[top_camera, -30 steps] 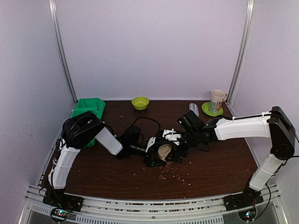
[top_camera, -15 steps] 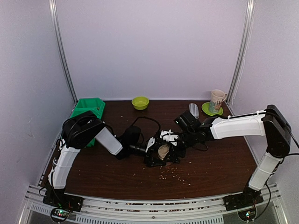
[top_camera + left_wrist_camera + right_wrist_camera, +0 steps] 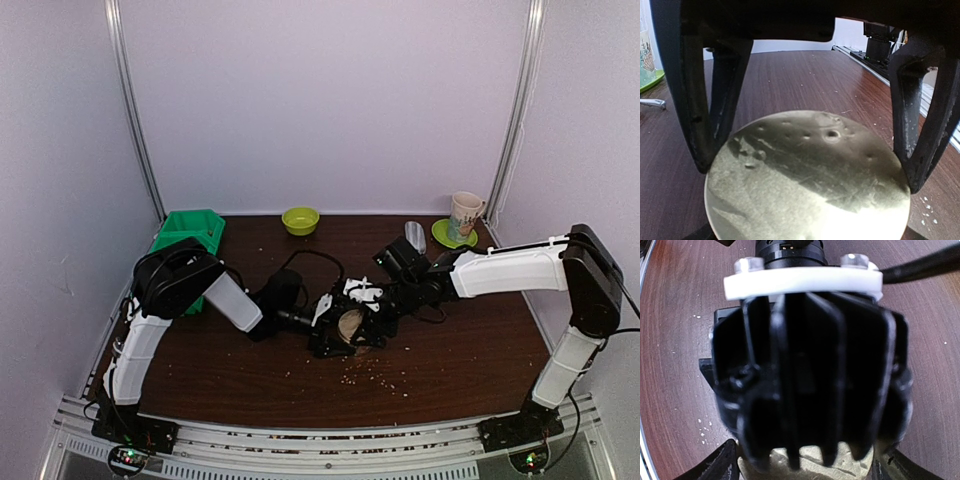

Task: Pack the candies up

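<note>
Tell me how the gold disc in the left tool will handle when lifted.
The round gold disc looks like dented metal: probably stiff, not floppy. Its shiny face suggests it may slip, since the left tool grips only its rim. Set on edge, it would likely roll.

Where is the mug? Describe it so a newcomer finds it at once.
Look to the table's far right corner, beside the right-hand upright rail. There, on a lime-green saucer, stands the mug: pale, with a printed pattern and its handle to the right. It is the only tall cup; the green bowl at back centre is low and plain.
</note>
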### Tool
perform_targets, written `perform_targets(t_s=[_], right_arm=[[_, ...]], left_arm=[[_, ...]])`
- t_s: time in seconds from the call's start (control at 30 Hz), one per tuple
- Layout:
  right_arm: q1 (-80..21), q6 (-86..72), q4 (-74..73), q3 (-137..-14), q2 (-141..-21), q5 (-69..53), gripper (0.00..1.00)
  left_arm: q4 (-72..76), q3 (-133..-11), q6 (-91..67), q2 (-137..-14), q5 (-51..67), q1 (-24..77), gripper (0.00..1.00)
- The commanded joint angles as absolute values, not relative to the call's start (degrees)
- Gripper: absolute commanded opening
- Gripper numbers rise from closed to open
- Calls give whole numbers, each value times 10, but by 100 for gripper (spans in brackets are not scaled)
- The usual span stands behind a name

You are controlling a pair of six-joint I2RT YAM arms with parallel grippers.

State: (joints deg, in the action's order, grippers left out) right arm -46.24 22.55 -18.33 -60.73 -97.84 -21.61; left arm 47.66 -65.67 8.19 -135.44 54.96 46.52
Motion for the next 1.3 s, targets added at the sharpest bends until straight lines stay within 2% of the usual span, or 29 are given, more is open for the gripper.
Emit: perform_targets(t_s=[0.0,0.53,1.27], right_arm=[[-461,190,-159,-599,-968,-200,83],[-483,15,-120,-577,-962,-66,82],[-500,-133,-139,-584,-971,31,82]], left_arm=[[358,-648,40,-1402,532,470,82],[346,-657,26,-1405,492,469,81],[343,-657,24,-1405,482,468,79]])
